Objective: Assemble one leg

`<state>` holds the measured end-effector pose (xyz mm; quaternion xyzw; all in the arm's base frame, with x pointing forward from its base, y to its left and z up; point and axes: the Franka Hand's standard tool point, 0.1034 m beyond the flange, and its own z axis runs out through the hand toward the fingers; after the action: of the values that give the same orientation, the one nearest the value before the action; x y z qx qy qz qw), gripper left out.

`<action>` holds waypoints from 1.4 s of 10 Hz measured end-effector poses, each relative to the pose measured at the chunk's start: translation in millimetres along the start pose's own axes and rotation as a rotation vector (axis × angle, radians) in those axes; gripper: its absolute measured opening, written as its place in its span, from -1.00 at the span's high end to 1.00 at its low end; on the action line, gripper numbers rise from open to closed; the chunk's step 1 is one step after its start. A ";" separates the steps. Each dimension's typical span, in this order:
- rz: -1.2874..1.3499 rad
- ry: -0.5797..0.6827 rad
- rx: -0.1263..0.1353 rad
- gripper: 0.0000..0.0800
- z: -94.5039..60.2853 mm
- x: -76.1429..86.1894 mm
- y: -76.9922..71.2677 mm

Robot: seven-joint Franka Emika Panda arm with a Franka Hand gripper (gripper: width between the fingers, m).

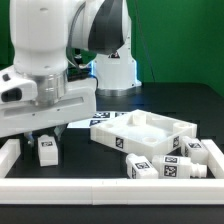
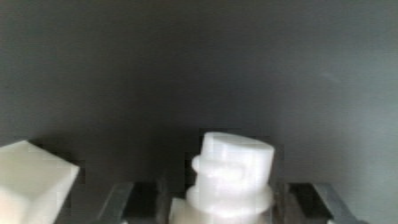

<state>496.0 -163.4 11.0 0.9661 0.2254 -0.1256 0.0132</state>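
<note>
The gripper (image 1: 45,143) is clenched on the leg (image 1: 47,151) at 8 o'clock, low over the black table (image 1: 90,165). The white rimmed panel (image 1: 145,130) lies at 4 o'clock, with spare legs (image 1: 160,169) at 5 o'clock. A green curtain (image 1: 190,50) closes the room at 2 o'clock.

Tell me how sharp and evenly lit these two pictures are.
Exterior view: fairly crisp, tags on the leg under the tool show as patterns, but the white arm is bright enough to lose surface detail. Wrist view: soft throughout, the leg's edges blur into the dark table and no tags can be read.
</note>
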 end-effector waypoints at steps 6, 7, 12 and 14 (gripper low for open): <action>0.042 -0.039 0.029 -0.28 -15.5 0.2 -7.4; 0.058 -0.054 0.037 -0.55 -33.2 7.8 -12.1; 0.116 -0.009 -0.001 -0.62 -86.0 91.1 -39.4; 0.116 -0.012 0.000 -0.62 -84.2 88.5 -38.6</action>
<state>575.7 -83.5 71.7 0.9767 0.1689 -0.1305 0.0218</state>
